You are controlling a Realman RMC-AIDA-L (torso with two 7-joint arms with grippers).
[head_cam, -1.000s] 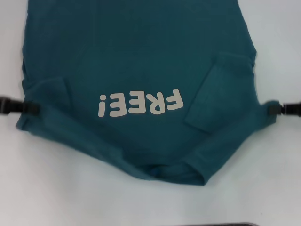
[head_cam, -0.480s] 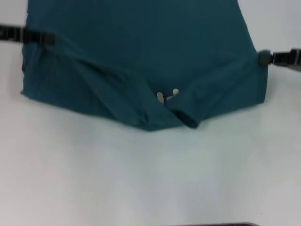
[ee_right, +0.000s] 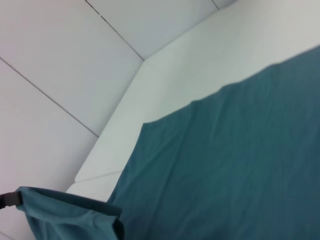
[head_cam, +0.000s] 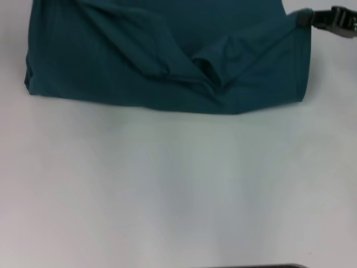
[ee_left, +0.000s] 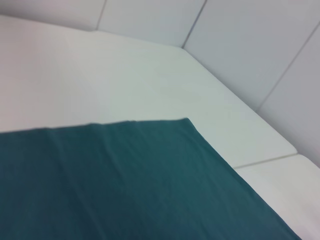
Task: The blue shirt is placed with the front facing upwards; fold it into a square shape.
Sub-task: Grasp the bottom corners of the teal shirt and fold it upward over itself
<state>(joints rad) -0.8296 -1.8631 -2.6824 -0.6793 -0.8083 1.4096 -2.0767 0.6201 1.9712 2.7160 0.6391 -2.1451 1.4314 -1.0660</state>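
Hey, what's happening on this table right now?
A robot is folding a blue shirt on a white table. The right tool pinches the shirt's near right corner, carrying the near part away from the robot over the rest. The plain back faces up and no print shows. The left tool is out of the head view.

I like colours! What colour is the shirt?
The shirt is plain dark teal-blue; the head view shows it best.

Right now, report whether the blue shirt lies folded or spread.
Folded: the blue shirt shows a doubled near edge, print hidden, right gripper holding its corner.
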